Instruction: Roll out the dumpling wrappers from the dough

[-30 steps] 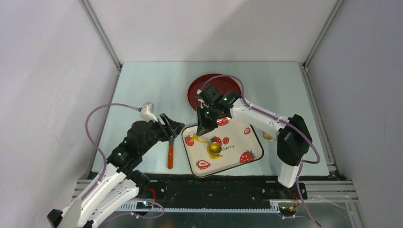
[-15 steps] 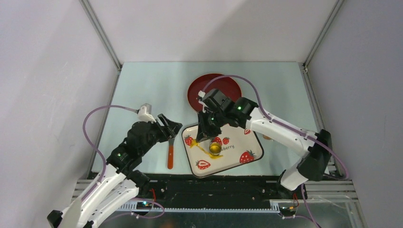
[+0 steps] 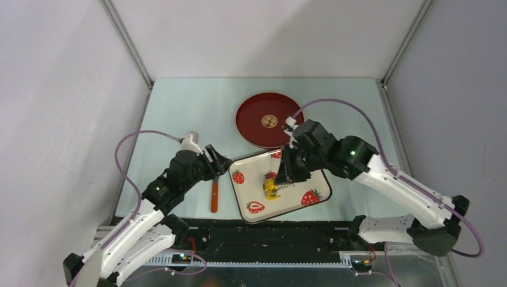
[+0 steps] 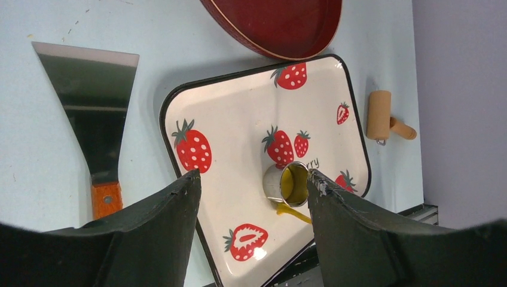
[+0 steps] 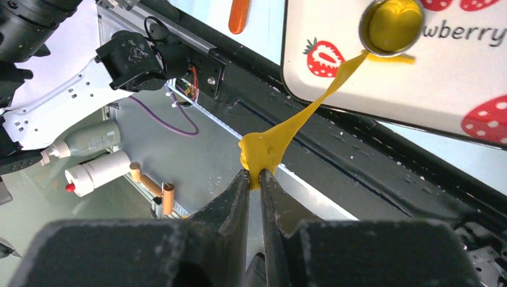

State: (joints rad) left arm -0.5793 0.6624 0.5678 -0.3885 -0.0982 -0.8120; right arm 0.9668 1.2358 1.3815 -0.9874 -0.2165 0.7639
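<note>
Two jaws of the right gripper (image 5: 254,176) clench a stretched tail of the dough (image 5: 266,146), probably to peel scrap off the round cutter (image 5: 391,27). The cutter sits mid-tray on the strawberry tray (image 5: 359,89), with more yellow dough inside it. At the tray's 9 o'clock, near the spatula (image 4: 89,101), the left gripper (image 4: 252,179) hangs spread and empty, seemingly keeping clear.

Dark lettering "wberry", its start hidden, on the white strawberry-print tray (image 5: 418,84).
</note>
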